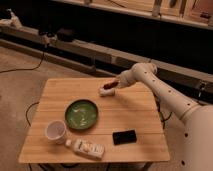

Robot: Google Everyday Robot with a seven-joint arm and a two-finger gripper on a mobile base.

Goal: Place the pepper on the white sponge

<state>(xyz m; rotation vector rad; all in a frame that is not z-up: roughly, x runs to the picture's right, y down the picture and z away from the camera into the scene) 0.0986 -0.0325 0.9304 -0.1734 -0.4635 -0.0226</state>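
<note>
The pepper point(110, 84) is small and dark red-brown, at the tip of my gripper point(114, 84), just above the white sponge point(106, 92). The sponge is a small off-white pad lying near the far edge of the wooden table point(130, 115), right of centre. My white arm reaches in from the right over the table's far right corner. The pepper appears to touch or hover right over the sponge's top; I cannot tell which.
A green plate point(81, 114) sits in the middle of the table. A white mug point(55, 131) stands at the front left. A white bottle with an orange label point(86, 148) lies near the front edge. A flat black phone-like object point(124, 136) lies front right.
</note>
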